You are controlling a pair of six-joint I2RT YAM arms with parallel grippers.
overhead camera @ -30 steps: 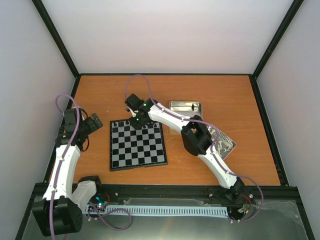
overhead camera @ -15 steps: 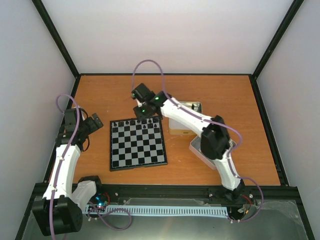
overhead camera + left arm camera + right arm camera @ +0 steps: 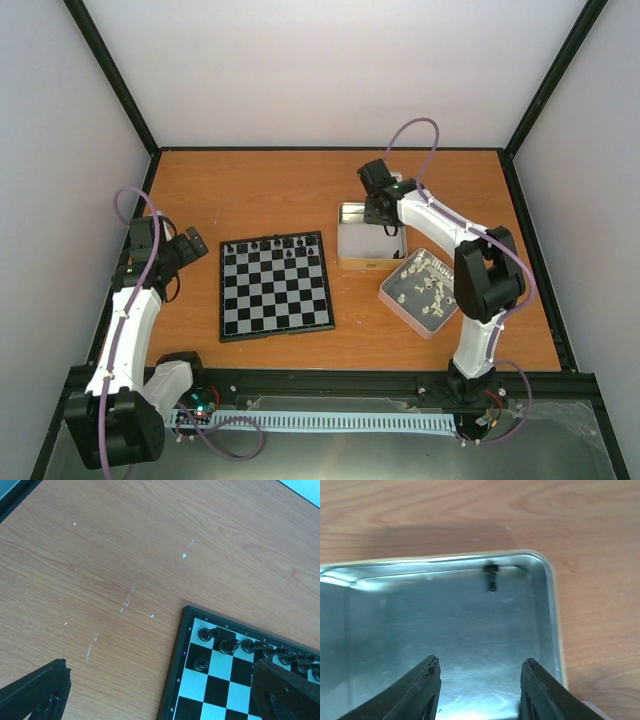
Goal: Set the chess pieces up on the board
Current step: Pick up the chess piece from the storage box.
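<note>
The board (image 3: 275, 288) lies flat at centre left. Black chess pieces (image 3: 272, 243) stand along its far row, and several more (image 3: 288, 255) stand a square nearer. In the left wrist view the board's corner (image 3: 186, 645) shows with pieces (image 3: 205, 634) on it. My left gripper (image 3: 194, 244) hangs open just left of the board, holding nothing (image 3: 160, 680). My right gripper (image 3: 384, 222) is open over a silver tin (image 3: 352, 258). Nothing is between its jaws (image 3: 482, 667). One black piece (image 3: 491, 573) lies in the tin's far right corner.
A second tin (image 3: 395, 300) with several cream-white pieces sits to the right of and nearer than the first one. Its rim touches or nearly touches the first tin. Black frame rails border the wooden table (image 3: 250, 185) on all sides.
My right arm has swung from the board's far edge rightward to above the silver tin, and its jaws have spread wider. The left arm has stayed still.
</note>
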